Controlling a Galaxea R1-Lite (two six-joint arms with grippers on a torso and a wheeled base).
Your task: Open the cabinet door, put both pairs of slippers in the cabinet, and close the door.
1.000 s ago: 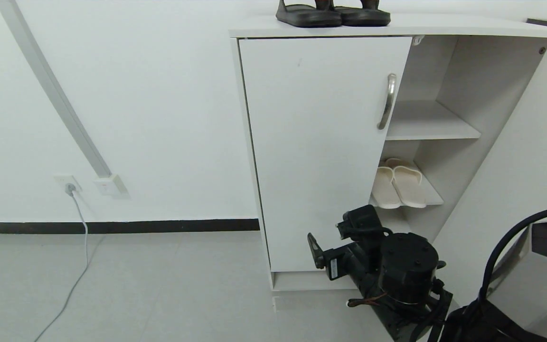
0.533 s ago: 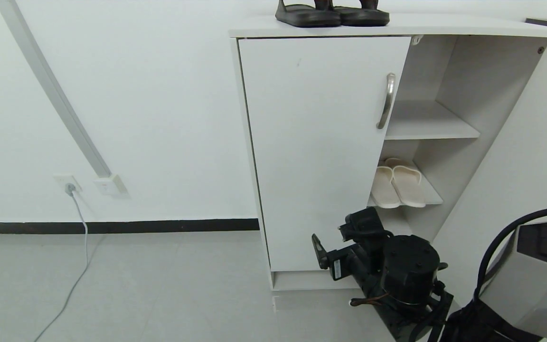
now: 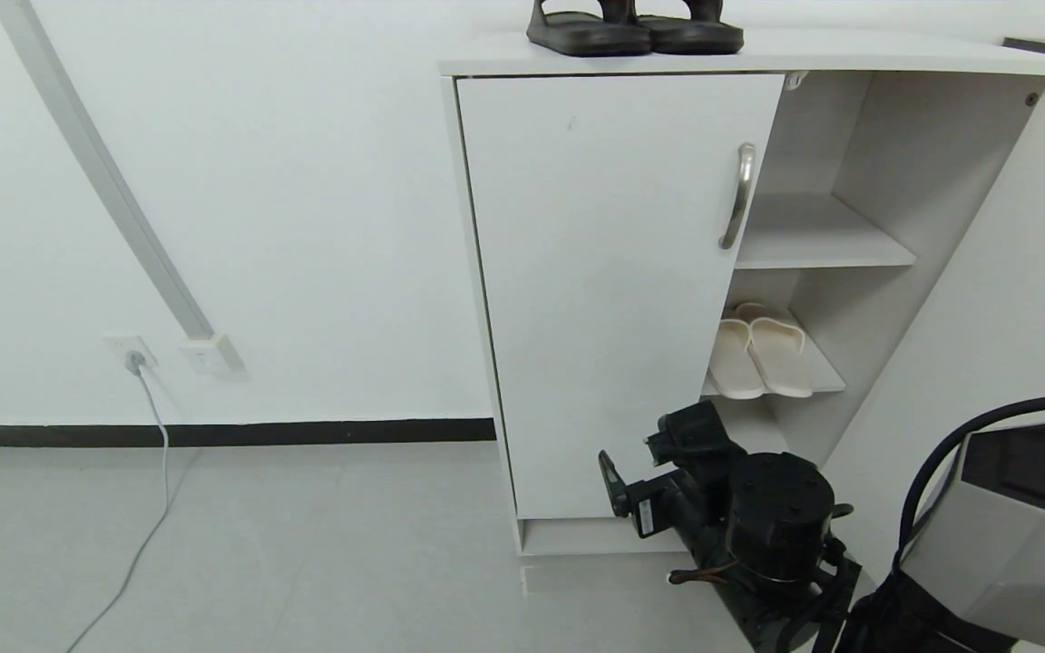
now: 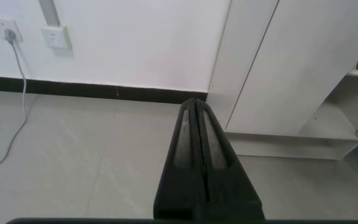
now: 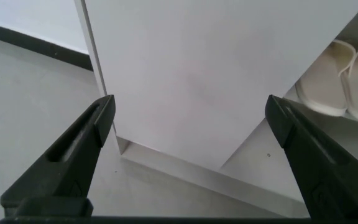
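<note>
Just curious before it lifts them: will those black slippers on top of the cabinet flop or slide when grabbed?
The black slippers look thick-soled and moulded, so they are probably fairly stiff and light. They lie flat on the smooth cabinet top, so a push would likely slide them rather than tip them.

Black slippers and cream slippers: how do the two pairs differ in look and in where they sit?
The black slippers stand on the cabinet top; the cream slippers lie inside the cabinet, on a lower shelf. The black slippers are dark against the white cabinet, while the cream slippers nearly match it. The black slippers are not yet put away; the cream slippers are. In each pair the two slippers sit side by side.
</note>
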